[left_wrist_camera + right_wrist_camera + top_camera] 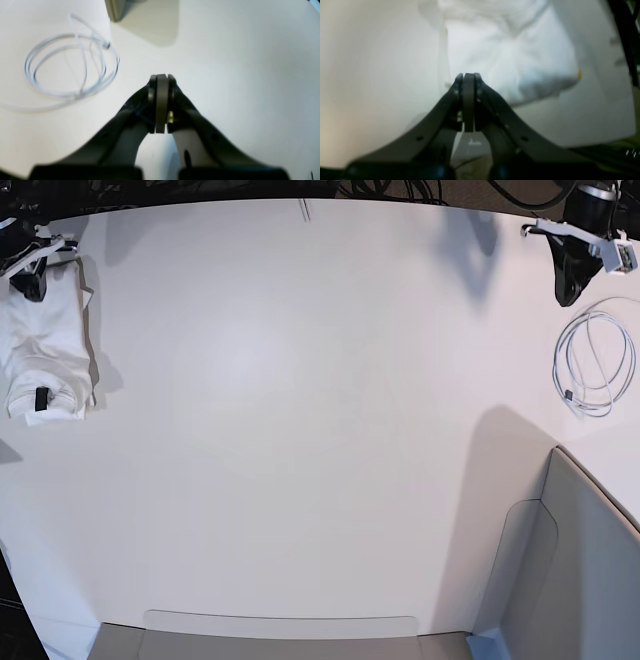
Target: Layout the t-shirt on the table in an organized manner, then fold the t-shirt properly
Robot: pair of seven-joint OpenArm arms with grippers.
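The t-shirt [45, 345] lies folded in a white packet at the far left of the table [300, 380] in the base view. In the right wrist view the t-shirt [510, 57] is a blurred mass with a small orange spot of print at its right edge. My right gripper [469, 75] is shut and empty, its tips at the shirt's near edge; in the base view the right gripper [35, 288] hangs over the packet's top. My left gripper [162, 76] is shut with nothing in it, above bare table; it also shows in the base view [568, 295] at the far right corner.
A coiled white cable [72, 70] lies on the table beside the left gripper, also seen in the base view as a cable [595, 360] at the right edge. A grey angular bin [580, 570] stands at the front right, its corner [120, 7] visible from the left wrist.
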